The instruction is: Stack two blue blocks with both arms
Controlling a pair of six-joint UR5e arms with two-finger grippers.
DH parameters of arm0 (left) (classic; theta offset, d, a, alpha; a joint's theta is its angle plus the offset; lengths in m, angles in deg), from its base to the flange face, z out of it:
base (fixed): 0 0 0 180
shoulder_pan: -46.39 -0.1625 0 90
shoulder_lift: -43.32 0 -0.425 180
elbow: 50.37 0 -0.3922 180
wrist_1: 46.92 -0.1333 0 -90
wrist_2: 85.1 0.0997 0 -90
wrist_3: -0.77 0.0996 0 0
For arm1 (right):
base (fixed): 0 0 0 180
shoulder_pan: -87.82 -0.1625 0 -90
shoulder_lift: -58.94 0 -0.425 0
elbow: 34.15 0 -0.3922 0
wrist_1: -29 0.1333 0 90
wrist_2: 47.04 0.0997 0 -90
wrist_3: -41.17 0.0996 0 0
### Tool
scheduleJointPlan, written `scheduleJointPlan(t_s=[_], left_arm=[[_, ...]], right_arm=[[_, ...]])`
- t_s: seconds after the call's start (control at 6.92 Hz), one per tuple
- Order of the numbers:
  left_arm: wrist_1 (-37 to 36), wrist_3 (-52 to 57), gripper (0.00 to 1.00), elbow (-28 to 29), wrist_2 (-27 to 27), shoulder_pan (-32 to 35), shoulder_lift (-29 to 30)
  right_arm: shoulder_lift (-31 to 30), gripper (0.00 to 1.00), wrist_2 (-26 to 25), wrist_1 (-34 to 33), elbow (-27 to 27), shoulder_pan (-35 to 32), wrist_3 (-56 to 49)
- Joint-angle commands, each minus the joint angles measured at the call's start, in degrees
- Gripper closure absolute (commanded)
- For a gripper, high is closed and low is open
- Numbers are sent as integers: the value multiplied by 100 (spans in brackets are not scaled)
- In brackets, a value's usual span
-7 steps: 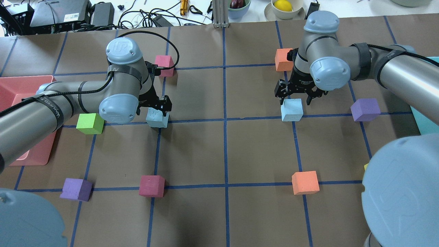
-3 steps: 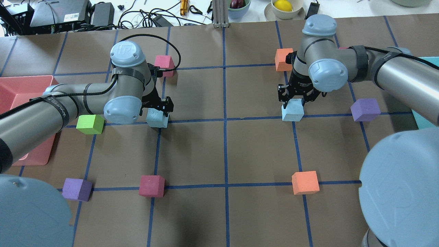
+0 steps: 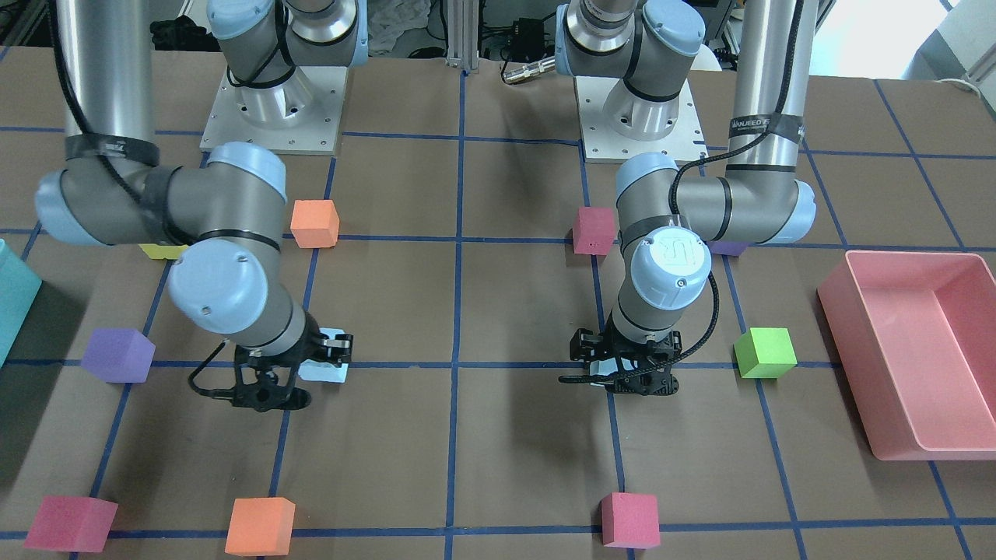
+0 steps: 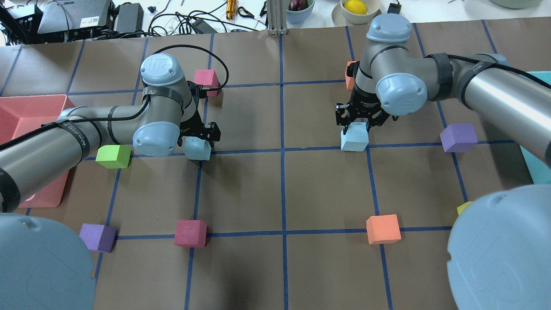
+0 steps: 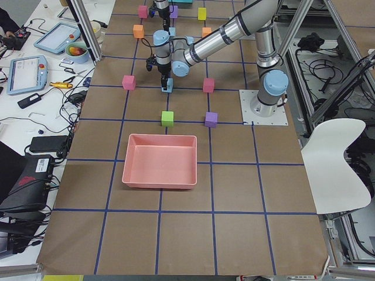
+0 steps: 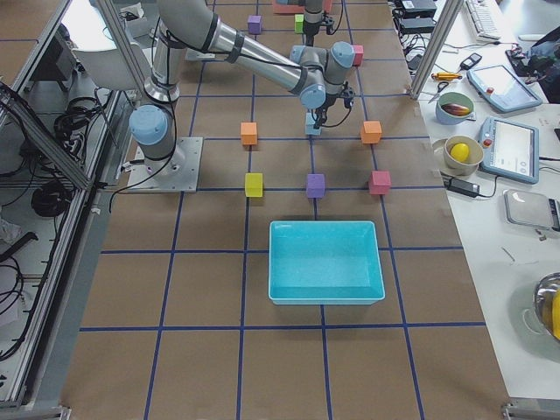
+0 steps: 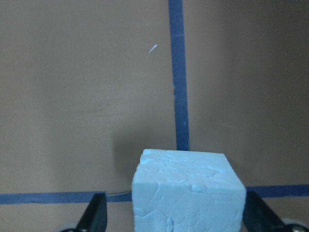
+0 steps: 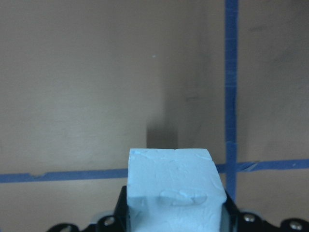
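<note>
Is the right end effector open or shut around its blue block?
Shut. In the right wrist view, the right end effector presses against both sides of the blue block, with no gap visible.

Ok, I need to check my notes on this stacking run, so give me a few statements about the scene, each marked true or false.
1. The right gripper is shut on a blue block. True.
2. The two blue blocks are stacked. False: they are far apart; the second blue block sits on the table inside the open left gripper.
3. The green block lies in the pink tray. False: it sits on the table beside the tray.
4. A purple block sits on the table, apart from both grippers. True.
</note>
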Motion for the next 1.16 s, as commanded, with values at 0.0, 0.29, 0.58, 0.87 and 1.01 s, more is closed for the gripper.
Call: scheduleJointPlan(t_s=[0.0,0.29,0.58,0.87,1.01], left_arm=[[-61,9,0,2,-37,2,6],[-79,70,52,11,-46,-7,23],[-79,307,100,47,-107,-7,-12],[-53,308,100,55,-108,-7,-116],[-35,308,100,55,-108,2,-143]], right_arm=[[-79,100,82,-5,2,-938,823],[-44,100,143,-23,37,-1380,930],[52,100,361,-5,55,-1530,1087],[184,100,389,-41,63,-1663,1203],[185,100,398,-14,63,-1680,1202]])
